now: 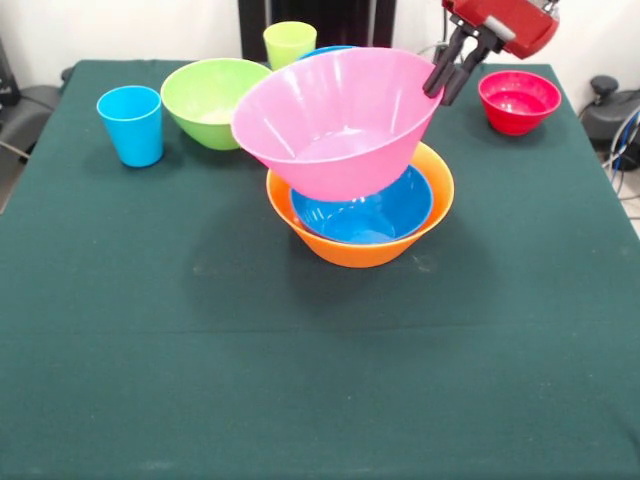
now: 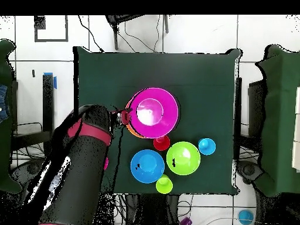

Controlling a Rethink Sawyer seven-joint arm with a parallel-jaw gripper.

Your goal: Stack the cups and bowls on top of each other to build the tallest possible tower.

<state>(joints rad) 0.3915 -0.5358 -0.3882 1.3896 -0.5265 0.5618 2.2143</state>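
Observation:
My gripper (image 1: 445,80) is shut on the right rim of the large pink bowl (image 1: 335,120), which hangs tilted just above the tower. The tower is the big orange bowl (image 1: 350,245) with a blue bowl (image 1: 365,215) nested inside it. In the overhead view the pink bowl (image 2: 153,112) covers nearly all of the tower, and the gripper (image 2: 123,116) is at the bowl's left rim. Standing loose are a light blue cup (image 1: 130,125), a lime green bowl (image 1: 210,100), a lime green cup (image 1: 290,42), a small red bowl (image 1: 518,100), a second blue bowl (image 2: 147,166) and a red cup (image 2: 162,142).
The green table (image 1: 300,380) stretches wide in front of the tower. The loose cups and bowls crowd the strip on the robot's side. Cables and dark gear (image 1: 610,110) lie just off the table's right edge.

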